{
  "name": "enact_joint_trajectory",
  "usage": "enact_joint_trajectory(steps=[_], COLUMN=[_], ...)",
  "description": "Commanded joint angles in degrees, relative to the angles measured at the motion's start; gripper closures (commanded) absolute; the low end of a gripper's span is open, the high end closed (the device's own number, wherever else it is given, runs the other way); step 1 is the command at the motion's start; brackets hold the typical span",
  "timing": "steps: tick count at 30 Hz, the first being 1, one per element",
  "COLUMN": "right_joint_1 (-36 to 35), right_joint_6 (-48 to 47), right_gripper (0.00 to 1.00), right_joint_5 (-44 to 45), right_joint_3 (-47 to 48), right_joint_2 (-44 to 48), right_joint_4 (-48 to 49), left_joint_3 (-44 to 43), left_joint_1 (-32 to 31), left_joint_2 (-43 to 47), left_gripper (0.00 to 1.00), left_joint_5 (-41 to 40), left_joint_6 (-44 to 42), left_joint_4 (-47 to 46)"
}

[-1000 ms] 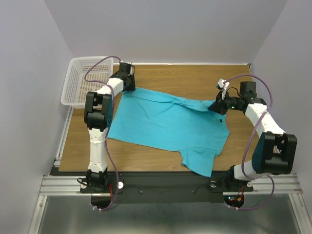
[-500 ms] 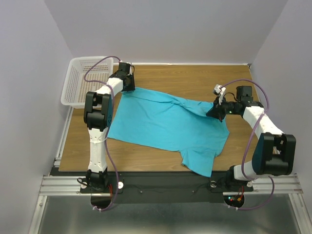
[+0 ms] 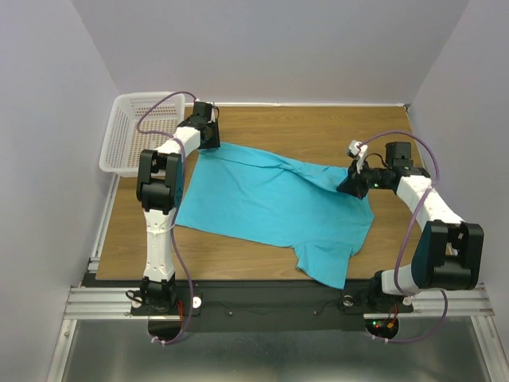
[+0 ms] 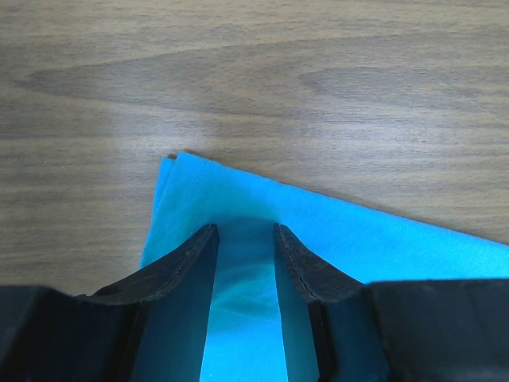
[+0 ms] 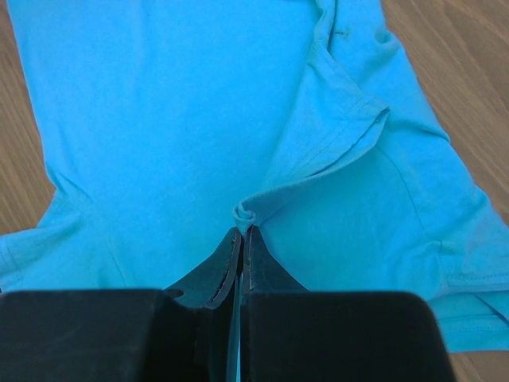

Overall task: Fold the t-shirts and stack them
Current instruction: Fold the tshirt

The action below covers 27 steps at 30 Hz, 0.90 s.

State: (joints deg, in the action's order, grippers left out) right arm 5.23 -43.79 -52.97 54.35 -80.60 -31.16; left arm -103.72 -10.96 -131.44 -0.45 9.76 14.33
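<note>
One turquoise t-shirt (image 3: 270,199) lies spread across the wooden table (image 3: 318,131), with a sleeve hanging toward the near edge. My left gripper (image 3: 208,142) stands at the shirt's far left corner. In the left wrist view it (image 4: 244,229) is open, its two fingers apart and resting over the cloth (image 4: 334,231) just behind the corner. My right gripper (image 3: 347,183) is at the shirt's right side. The right wrist view shows it (image 5: 242,235) shut on a small pinch of the fabric (image 5: 159,119), which puckers at the fingertips and pulls a fold up from the shirt.
A white mesh basket (image 3: 131,135) sits off the table's far left corner, close to the left arm. Grey walls close in the back and both sides. Bare wood shows behind the shirt and at the near left.
My right gripper has shifted a little to the left and toward the near edge, drawing the pinched cloth with it. The left arm has stayed where it was.
</note>
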Motion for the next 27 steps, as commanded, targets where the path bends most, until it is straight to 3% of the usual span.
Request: enact_joint_trajectory(steps=[1,27], right_joint_1=[-0.9,-2.9], right_joint_6=[-0.9,-1.8], right_gripper=[0.99,0.99], right_joint_5=[-1.1,3.2], right_joint_3=[-0.3,-1.5], right_joint_2=[1.5,-0.6], right_joint_4=[-0.6,-0.6], left_joint_3=[-1.5,1.4], left_joint_1=[1.1,1.4], left_joint_2=[-1.9,0.7], left_gripper=[0.54,0.52], left_joint_5=[-0.6,2.0], left_joint_6=[-0.2,-0.7], left_joint_4=[3.6,1.4])
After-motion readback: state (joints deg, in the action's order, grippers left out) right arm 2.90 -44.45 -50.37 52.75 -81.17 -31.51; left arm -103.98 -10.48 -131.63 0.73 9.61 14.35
